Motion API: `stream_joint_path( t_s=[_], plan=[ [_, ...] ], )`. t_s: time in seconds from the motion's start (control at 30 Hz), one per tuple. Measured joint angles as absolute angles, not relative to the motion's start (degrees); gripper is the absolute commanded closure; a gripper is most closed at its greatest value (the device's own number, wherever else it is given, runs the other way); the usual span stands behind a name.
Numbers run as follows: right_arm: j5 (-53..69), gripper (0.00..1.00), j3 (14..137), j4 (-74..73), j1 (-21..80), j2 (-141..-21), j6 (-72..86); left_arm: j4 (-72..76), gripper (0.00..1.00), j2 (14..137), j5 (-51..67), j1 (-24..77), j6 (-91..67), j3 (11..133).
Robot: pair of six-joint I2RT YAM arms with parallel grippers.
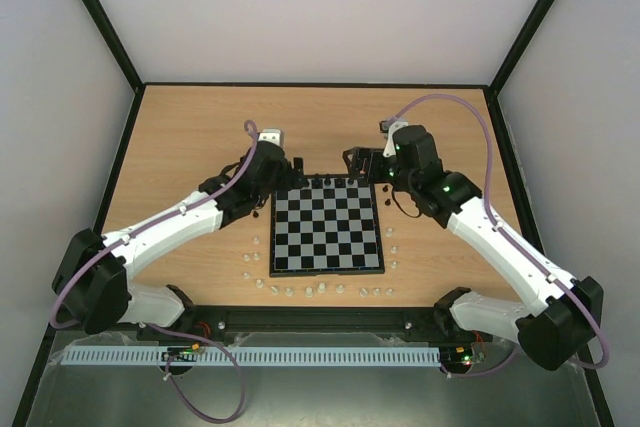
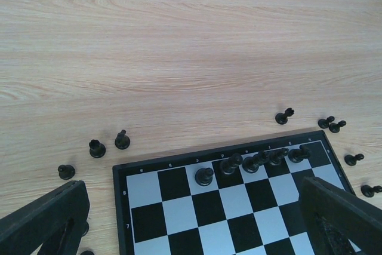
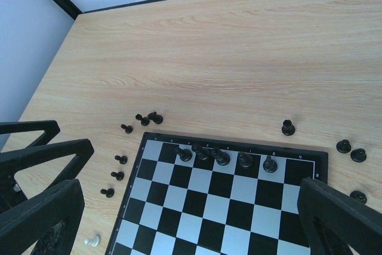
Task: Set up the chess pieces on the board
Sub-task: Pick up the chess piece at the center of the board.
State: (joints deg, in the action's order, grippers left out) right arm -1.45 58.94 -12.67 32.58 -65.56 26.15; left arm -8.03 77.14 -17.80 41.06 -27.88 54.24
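Five chess pieces [image 3: 221, 157] on board [image 3: 233, 207], others [image 3: 288, 127] loose; L hand [image 2: 191, 219], R hand [image 3: 191, 219] spread.

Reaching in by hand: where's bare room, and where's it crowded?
Free: the table beyond the board, up to the back wall; the board's middle rows. Crowded: black pieces by its far corners, white pieces along its near edge.
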Motion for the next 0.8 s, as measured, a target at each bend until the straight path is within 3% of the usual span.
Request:
stream_joint_path(
  t_s=[0.47,0.8],
  plan=[
    [-1.50,0.01,58.02,-11.75,32.58,-64.93,26.24,-8.73,0.01,79.33,-21.71,39.53,-27.62,54.26],
    [-1.50,0.01,57.80,-11.44,32.58,-64.99,26.30,-8.97,0.01,91.88,-21.41,35.79,-27.57,55.48]
  ],
)
